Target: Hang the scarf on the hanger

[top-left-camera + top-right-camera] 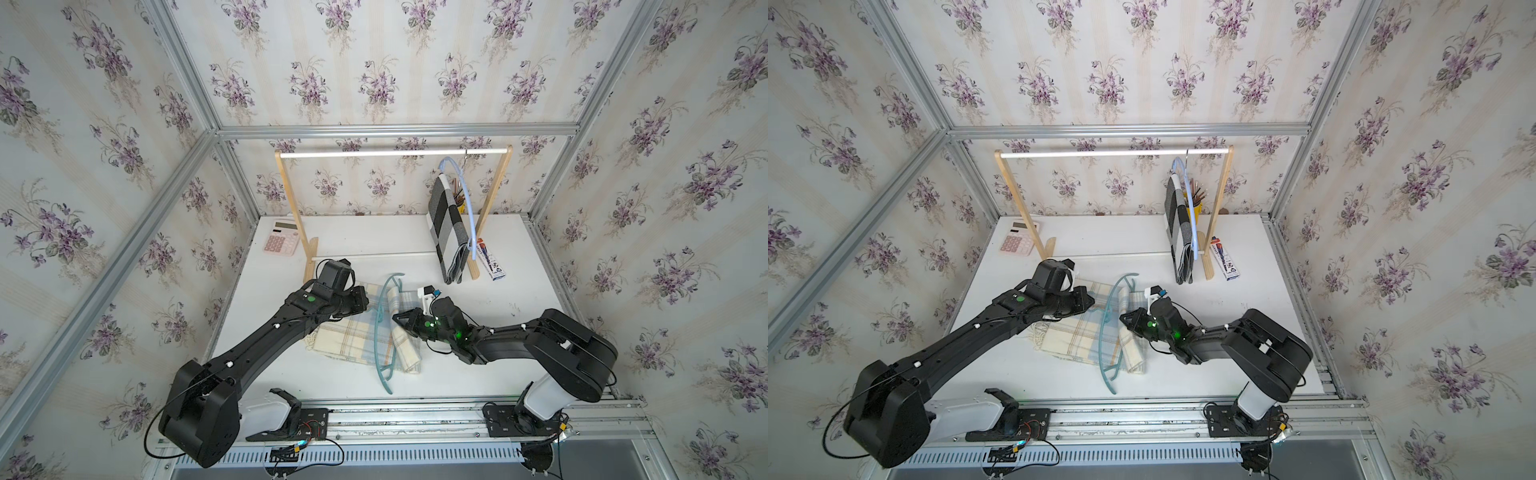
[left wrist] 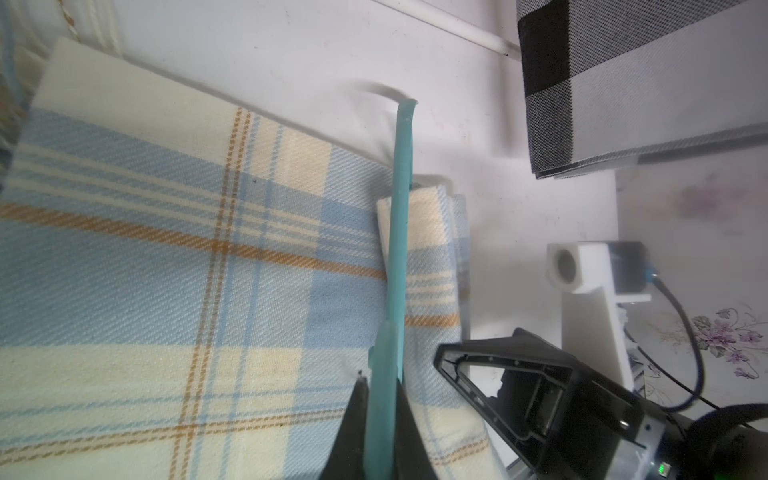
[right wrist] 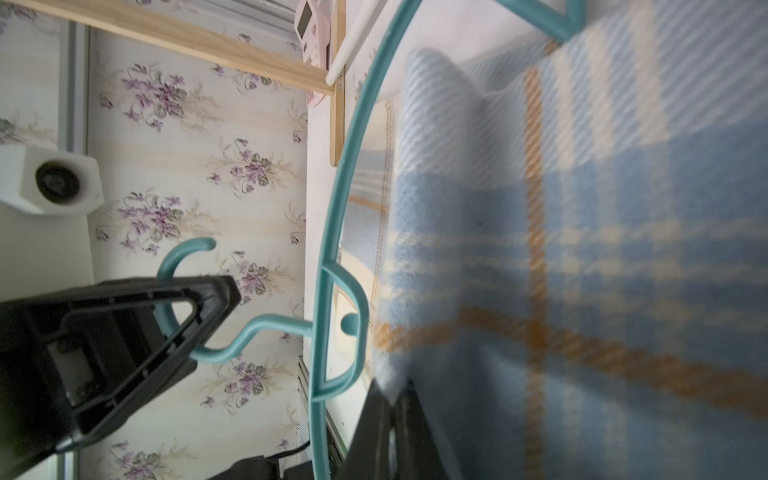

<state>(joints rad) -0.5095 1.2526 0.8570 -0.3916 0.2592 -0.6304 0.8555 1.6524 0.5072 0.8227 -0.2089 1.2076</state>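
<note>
The thin teal hanger (image 1: 376, 332) stands tilted on the white worktop (image 1: 519, 299), its slick plastic hook pinched in the left fingers (image 1: 362, 302); it could twist or slip there. Just right, the right fingers (image 1: 399, 319) pinch a fold of the scarf (image 1: 353, 338), soft woven cream-and-blue plaid lying folded under the hanger; the limp cloth could snag the frame or slide off. Far right, a wooden rack (image 1: 291, 199) holds a checked cloth (image 1: 446, 224).
</note>
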